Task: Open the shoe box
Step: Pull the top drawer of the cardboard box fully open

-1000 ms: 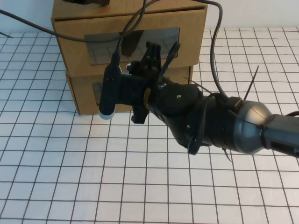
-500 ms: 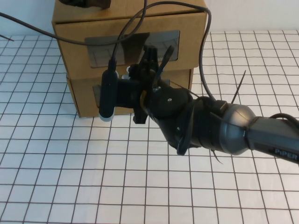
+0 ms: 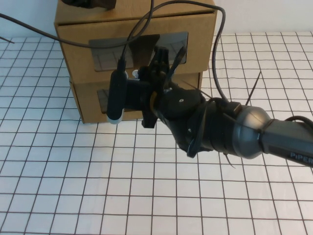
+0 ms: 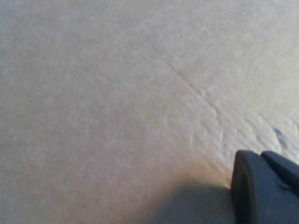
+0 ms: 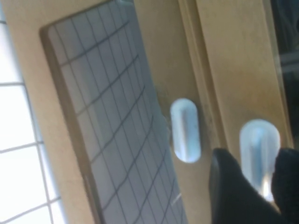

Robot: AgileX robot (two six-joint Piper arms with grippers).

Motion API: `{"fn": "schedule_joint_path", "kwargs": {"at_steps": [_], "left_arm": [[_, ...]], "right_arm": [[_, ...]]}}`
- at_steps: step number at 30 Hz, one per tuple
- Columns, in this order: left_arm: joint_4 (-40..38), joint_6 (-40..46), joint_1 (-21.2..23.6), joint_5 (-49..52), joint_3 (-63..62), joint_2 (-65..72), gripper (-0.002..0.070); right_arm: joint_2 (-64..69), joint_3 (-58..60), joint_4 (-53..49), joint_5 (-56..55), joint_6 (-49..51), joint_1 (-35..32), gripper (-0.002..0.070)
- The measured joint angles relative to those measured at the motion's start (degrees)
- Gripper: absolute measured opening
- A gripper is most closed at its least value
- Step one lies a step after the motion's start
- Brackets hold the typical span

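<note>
R gripper [image 5: 262, 184] clamped on white handle [image 5: 259, 135] of shoe box [image 3: 195, 34]; L gripper [image 4: 264, 189] atop it

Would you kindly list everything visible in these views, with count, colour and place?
Shoe boxes: 2, brown cardboard, stacked at the table's far side.
Windows: 2, dark, one in each box front.
Handles: 2, pale blue, on the box fronts near the seam.
Table: 1, white with black grid, under everything.
Cables: several, black, looping over the boxes.
Left gripper: 1, black, on top of the stack.
Right gripper: 1, black, at one handle.
</note>
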Motion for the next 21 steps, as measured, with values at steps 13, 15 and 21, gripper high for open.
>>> {"fn": "schedule_joint_path", "kwargs": {"at_steps": [13,15,21], "left_arm": [[0.00,0.08,0.00,0.00,0.00,0.00,-0.0002],[0.00,0.14,0.00,0.00,0.00,0.00,-0.0002],[0.12,0.14,0.00,0.00,0.00,0.00,-0.0002]], "right_arm": [[-0.10,-0.15,-1.04,-1.87,0.00,-0.74,0.0192],[-0.10,-0.15,-1.30,-1.96,0.00,-0.74,0.0192],[0.70,-0.94,-1.87,-1.96,0.00,-0.89,0.0192]]}}
